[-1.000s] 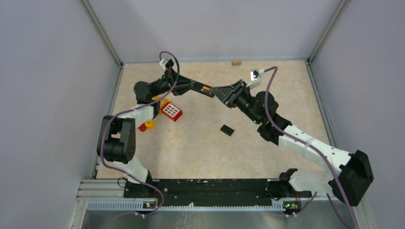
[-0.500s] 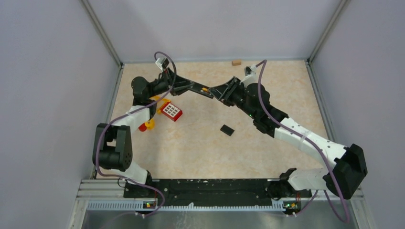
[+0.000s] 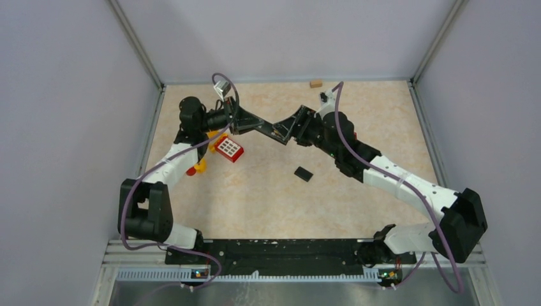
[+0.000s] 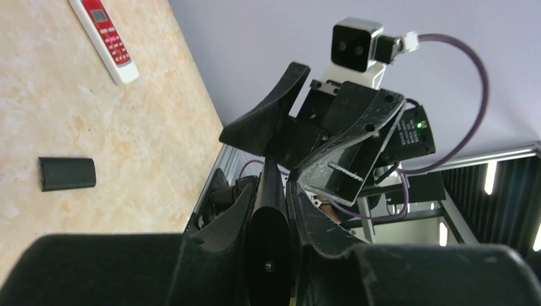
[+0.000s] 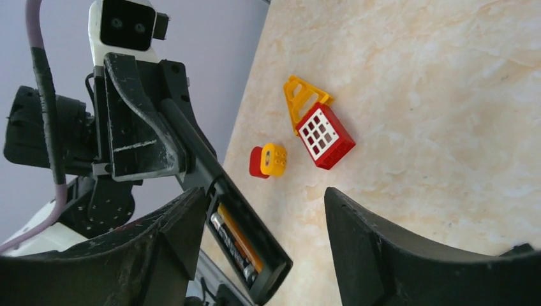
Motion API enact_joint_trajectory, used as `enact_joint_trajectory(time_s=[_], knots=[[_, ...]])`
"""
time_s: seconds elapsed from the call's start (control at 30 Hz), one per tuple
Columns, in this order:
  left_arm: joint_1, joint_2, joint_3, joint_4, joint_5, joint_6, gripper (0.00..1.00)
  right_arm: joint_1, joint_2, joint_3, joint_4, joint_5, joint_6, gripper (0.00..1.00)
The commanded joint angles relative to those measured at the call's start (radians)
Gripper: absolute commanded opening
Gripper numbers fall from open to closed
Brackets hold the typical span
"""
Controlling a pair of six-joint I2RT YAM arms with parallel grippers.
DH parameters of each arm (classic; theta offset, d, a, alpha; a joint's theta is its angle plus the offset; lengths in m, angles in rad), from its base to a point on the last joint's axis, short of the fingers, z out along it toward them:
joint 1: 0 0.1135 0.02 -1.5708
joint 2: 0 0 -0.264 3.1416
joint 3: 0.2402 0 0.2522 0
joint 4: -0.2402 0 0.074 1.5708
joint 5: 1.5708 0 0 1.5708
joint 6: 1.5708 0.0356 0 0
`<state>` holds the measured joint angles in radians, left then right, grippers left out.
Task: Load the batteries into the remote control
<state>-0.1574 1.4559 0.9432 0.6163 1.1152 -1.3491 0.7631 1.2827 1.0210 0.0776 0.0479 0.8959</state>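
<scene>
My left gripper [image 3: 245,122] [image 4: 273,185] is shut on one end of the black remote control [image 3: 265,129] [image 5: 191,153] and holds it in the air above the table. The remote's battery compartment lies uncovered at its free end. Two batteries [image 5: 236,245], one orange and one dark with silver ends, lie side by side in it. My right gripper [image 3: 290,131] [image 5: 266,194] stands open around that end. One of its fingers [image 5: 182,223] is close beside the compartment, the other well apart from it.
A black battery cover [image 3: 303,173] [image 4: 67,173] lies on the table. A red-and-white toy block with a yellow piece [image 3: 229,148] [image 5: 322,131] and a red-yellow brick [image 3: 198,167] [image 5: 271,159] lie near the left arm. A red-and-white remote [image 4: 105,35] and a wooden block [image 3: 315,83] lie farther off.
My right gripper has opened wide at the remote's free end and moved lower. The left arm has turned, bringing the remote slightly lower and nearer.
</scene>
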Motion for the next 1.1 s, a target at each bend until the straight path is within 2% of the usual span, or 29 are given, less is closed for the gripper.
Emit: enact_joint_trajectory(time_s=[0.0, 0.2, 0.33, 0.4, 0.43, 0.53, 0.63, 0.7, 0.83, 1.07], knots=[[-0.002, -0.053, 0.044, -0.133, 0.043, 0.18, 0.0, -0.006, -0.037, 0.012, 0.043, -0.016, -0.075, 0.73], [0.015, -0.086, 0.068, -0.392, 0.022, 0.431, 0.0, -0.025, -0.086, 0.007, 0.042, -0.044, -0.149, 0.74], [0.032, -0.101, 0.088, -0.546, -0.013, 0.562, 0.0, -0.035, -0.091, 0.013, -0.02, -0.03, -0.23, 0.74], [0.049, -0.109, 0.097, -0.658, -0.069, 0.638, 0.0, -0.047, -0.073, 0.034, -0.106, 0.018, -0.281, 0.74], [0.06, -0.112, 0.097, -0.71, -0.12, 0.67, 0.0, -0.061, -0.048, 0.058, -0.203, 0.031, -0.304, 0.74], [0.086, -0.106, 0.084, -0.866, -0.325, 0.744, 0.0, -0.131, 0.092, 0.155, -0.433, 0.023, -0.358, 0.75], [0.096, -0.083, 0.06, -0.9, -0.378, 0.767, 0.0, -0.14, 0.226, 0.215, -0.575, 0.032, -0.45, 0.77], [0.099, -0.072, 0.049, -0.906, -0.373, 0.769, 0.0, -0.14, 0.291, 0.215, -0.604, 0.014, -0.504, 0.75], [0.101, -0.077, 0.045, -0.922, -0.391, 0.79, 0.0, -0.139, 0.329, 0.109, -0.503, -0.099, -0.617, 0.69], [0.102, -0.052, 0.067, -0.973, -0.373, 0.824, 0.0, -0.115, 0.422, 0.099, -0.496, -0.124, -0.803, 0.69]])
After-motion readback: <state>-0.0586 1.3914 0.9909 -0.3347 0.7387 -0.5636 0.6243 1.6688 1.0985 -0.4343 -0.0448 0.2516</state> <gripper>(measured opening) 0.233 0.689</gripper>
